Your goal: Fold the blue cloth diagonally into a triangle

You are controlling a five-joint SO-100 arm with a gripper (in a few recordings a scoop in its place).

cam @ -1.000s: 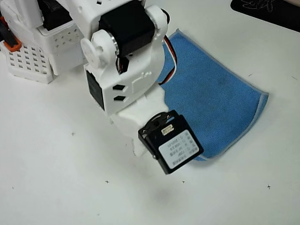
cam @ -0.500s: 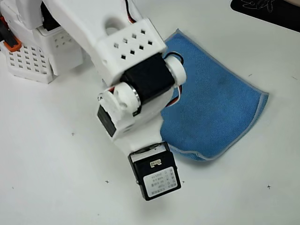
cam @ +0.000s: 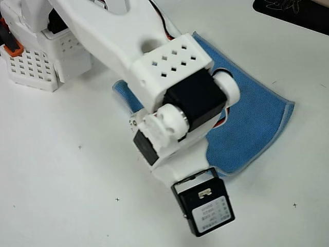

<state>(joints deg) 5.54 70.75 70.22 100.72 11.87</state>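
Overhead, the white arm (cam: 154, 67) reaches from the upper left corner down toward the lower middle of the picture, crossing above the blue cloth (cam: 257, 121). Its black servo block (cam: 195, 100) sits at the wrist joint, and a second black module with a white label (cam: 205, 211) hangs at the lowest end, over bare white table (cam: 61, 195) just below the cloth's lower edge. The gripper's fingers are hidden beneath the arm's own body, so whether the jaws stand apart or closed, and whether they have hold of anything, cannot be told from this angle. The cloth lies flat on the table right of centre, with a pale stitched edge running along its right and lower sides and a pointed corner at far right. A small strip of blue also shows to the left of the arm, near the middle. Much of the cloth's left part is covered by the arm. A white perforated base block (cam: 31, 67) stands at upper left, and a dark mat (cam: 293, 13) lies at the top right corner, well apart from the cloth.
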